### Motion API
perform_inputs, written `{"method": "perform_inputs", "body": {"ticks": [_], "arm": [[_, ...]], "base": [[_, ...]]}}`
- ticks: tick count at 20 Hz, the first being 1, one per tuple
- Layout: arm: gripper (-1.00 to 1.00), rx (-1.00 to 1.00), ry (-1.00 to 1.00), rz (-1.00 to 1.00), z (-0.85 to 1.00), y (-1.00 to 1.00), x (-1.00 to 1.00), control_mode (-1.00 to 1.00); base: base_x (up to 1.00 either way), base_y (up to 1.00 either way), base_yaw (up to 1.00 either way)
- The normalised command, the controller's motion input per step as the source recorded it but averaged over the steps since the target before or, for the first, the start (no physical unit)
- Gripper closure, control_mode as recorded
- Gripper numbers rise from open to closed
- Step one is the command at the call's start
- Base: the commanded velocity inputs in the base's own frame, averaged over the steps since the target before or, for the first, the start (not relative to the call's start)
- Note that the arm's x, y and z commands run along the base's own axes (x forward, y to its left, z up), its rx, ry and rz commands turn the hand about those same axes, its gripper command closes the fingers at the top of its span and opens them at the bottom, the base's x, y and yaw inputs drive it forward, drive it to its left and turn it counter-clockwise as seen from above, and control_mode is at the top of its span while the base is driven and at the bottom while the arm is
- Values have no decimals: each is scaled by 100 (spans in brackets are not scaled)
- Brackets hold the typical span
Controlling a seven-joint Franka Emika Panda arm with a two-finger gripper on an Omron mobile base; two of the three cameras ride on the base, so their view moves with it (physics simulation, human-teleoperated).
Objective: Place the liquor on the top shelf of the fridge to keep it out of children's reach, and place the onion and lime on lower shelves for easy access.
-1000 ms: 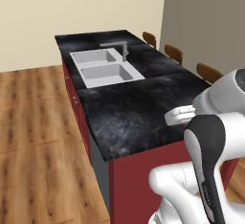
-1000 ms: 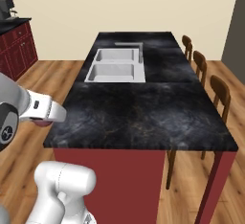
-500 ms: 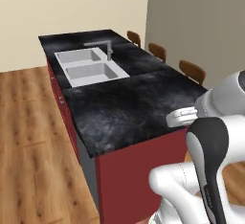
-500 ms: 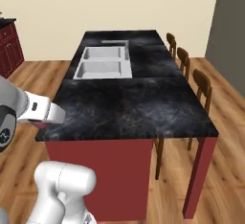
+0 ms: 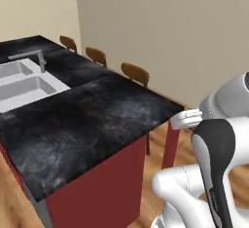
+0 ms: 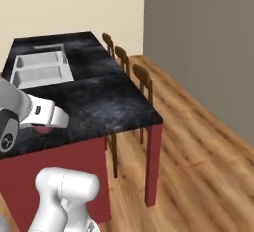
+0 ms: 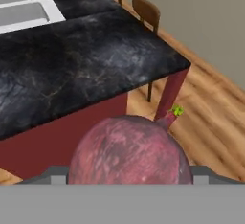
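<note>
The onion (image 7: 129, 151), a round pinkish-red ball with a small green sprout, sits large at the bottom of the hand view. It lies between the fingers of my gripper (image 7: 129, 174), whose jaws are shut on it. In the right base view a sliver of the onion (image 6: 44, 130) peeks out under the white hand, above the near edge of the island. In the left base view the white hand (image 5: 187, 120) hangs just off the island's right corner.
A red kitchen island with a black stone top (image 5: 87, 120) lies ahead and to the left. It carries a double sink (image 5: 19, 81) and a faucet (image 5: 41, 59). Three wooden chairs (image 6: 141, 80) line its right side. Wooden floor (image 6: 198, 142) runs to a grey wall on the right.
The whole picture has swung, so the base has turned right. The island has slid left and the grey wall and floor have come into view. The onion stays in the grip.
</note>
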Motion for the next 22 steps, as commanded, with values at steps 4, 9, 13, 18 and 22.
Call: {"method": "perform_inputs", "body": {"ticks": [4,9,13,18,22], "arm": [[100,0,0,0,0,0,0,100],[100,0,0,0,0,0,0,100],[100,0,0,0,0,0,0,100],[100,0,0,0,0,0,0,100],[100,0,0,0,0,0,0,100]], "base": [[2,-48,-66],[3,-47,-71],[9,-36,-76],[12,-23,-78],[16,-8,-77]]}}
